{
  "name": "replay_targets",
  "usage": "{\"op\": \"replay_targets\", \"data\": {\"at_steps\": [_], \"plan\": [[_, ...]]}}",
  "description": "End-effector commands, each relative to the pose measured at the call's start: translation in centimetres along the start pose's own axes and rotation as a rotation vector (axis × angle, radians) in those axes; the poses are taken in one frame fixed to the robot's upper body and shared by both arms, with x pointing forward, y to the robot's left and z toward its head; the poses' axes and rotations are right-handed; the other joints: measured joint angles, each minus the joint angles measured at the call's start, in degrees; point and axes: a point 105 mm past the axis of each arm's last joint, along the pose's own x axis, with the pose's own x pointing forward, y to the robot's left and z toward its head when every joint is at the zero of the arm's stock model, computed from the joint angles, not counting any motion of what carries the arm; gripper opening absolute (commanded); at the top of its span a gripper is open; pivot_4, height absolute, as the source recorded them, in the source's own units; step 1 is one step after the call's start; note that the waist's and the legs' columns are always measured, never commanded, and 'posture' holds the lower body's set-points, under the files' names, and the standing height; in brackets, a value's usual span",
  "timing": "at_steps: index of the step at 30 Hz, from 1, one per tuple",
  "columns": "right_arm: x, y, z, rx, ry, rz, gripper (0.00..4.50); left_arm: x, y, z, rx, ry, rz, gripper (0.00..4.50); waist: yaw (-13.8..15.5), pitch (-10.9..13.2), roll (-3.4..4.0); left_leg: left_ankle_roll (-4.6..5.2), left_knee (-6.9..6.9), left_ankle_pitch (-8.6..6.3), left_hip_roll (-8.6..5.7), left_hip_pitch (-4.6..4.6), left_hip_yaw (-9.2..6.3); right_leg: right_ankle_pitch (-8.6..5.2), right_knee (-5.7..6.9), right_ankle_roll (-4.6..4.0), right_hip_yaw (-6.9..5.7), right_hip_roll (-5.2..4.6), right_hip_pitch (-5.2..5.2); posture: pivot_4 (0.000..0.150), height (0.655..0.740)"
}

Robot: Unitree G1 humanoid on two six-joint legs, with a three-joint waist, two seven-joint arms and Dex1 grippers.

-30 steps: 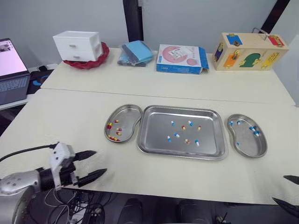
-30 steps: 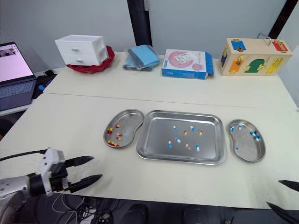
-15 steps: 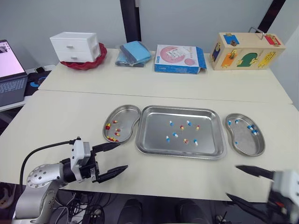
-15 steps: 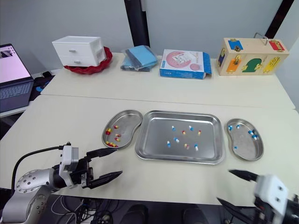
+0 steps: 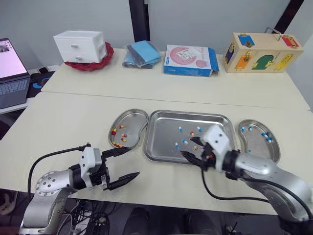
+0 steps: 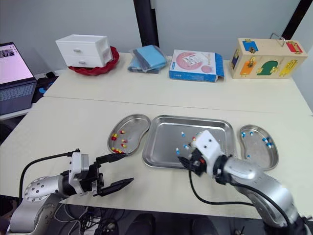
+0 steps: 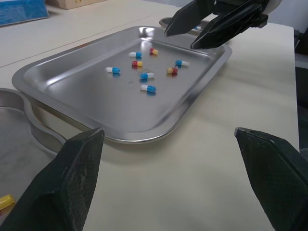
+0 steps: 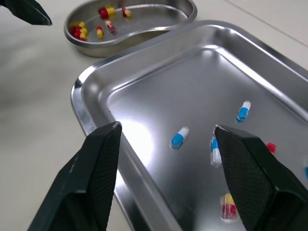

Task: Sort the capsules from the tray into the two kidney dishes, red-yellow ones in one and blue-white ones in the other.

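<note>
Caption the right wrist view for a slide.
Open right end effector over the tray, blue-white capsules ahead, red-yellow capsules in the kidney dish beyond.

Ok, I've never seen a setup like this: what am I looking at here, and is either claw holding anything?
It is a humanoid robot with two arms, each ending in a black two-fingered gripper. The two wide pictures come from a camera pair on its head, looking down over a table; the two close ones come from cameras on its wrists, looking along the fingers. On the table lies a tray with loose capsules, flanked by a left kidney dish holding red-yellow ones and a right kidney dish holding blue-white ones. The left gripper is open above the table's near edge, close to the left kidney dish; the right gripper is open above the tray's near side. Neither holds anything.
</note>
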Motion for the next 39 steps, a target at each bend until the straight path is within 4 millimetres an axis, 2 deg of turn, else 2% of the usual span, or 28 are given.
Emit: {"op": "replay_targets", "data": {"at_steps": [1,4,8,20,23,29,32,34,36,39], "plan": [[0.7,0.2,0.2,-0.011,0.021,-0.006,3.35,0.2,0.0,0.7,0.037,-0.017,-0.005,4.5,0.0,0.0,0.0,0.0,0.0,0.0,0.0,-0.01,0.01,0.0,0.0,0.0,-0.01,0.0,-0.01,0.15,0.7312],[2.2,0.0,-0.2,0.012,0.063,-0.018,3.35,0.3,0.0,0.7,0.038,-0.018,-0.006,4.5,-0.2,0.0,0.0,0.0,-0.01,0.01,0.01,-0.03,0.05,0.0,0.09,-0.01,0.02,0.0,-0.13,0.15,0.7312],[3.3,0.1,-0.7,0.024,0.09,-0.018,3.35,0.3,0.1,0.7,0.04,-0.02,-0.003,4.5,-0.3,0.0,0.01,0.0,0.0,0.02,0.01,-0.01,0.07,-0.01,0.29,-0.01,0.05,0.0,-0.22,0.15,0.7312],[5.1,0.1,-2.2,0.003,0.16,-0.002,3.35,0.4,0.3,1.0,0.046,-0.015,0.007,4.5,-0.7,0.0,0.02,0.0,0.0,0.03,0.01,0.01,0.08,-0.03,0.43,-0.05,0.04,0.01,-0.28,0.15,0.7312],[5.4,-0.2,-2.3,-0.015,0.171,-0.01,2.75,0.6,0.3,1.1,0.047,-0.016,0.008,4.5,-0.8,0.0,0.02,0.01,0.0,0.04,0.02,0.02,0.08,-0.03,0.46,-0.05,0.03,0.01,-0.28,0.15,0.7312],[5.5,-0.5,-2.5,-0.056,0.186,-0.008,1.14,0.8,0.4,1.1,0.048,-0.015,0.012,4.5,-0.9,0.0,0.01,0.01,0.01,0.04,0.01,0.03,0.08,-0.03,0.48,-0.05,0.03,0.01,-0.28,0.15,0.7312],[5.5,-0.5,-2.2,-0.097,0.177,0.003,0.37,0.9,0.4,1.1,0.047,-0.015,0.016,4.5,-1.0,0.0,0.02,0.01,0.01,0.05,0.02,0.04,0.08,-0.03,0.49,-0.05,0.03,0.02,-0.28,0.15,0.7312],[5.5,-0.3,-1.8,-0.118,0.162,0.02,0.01,0.9,0.4,1.1,0.046,-0.014,0.015,4.5,-1.1,0.0,0.02,0.01,0.0,0.05,0.02,0.04,0.08,-0.03,0.49,-0.05,0.04,0.02,-0.28,0.15,0.7312],[5.4,-0.2,-1.4,-0.129,0.147,0.029,0.01,0.9,0.4,1.1,0.045,-0.013,0.012,4.5,-1.1,0.0,0.02,0.01,0.0,0.05,0.02,0.03,0.07,-0.03,0.49,-0.05,0.04,0.02,-0.28,0.15,0.7312],[4.6,-0.5,0.5,-0.156,0.073,0.02,0.01,1.1,0.2,1.2,0.051,-0.013,-0.016,4.5,-1.1,0.0,0.03,0.01,0.0,0.05,0.02,0.03,0.08,-0.03,0.49,-0.05,0.04,0.02,-0.29,0.15,0.7312]]}}
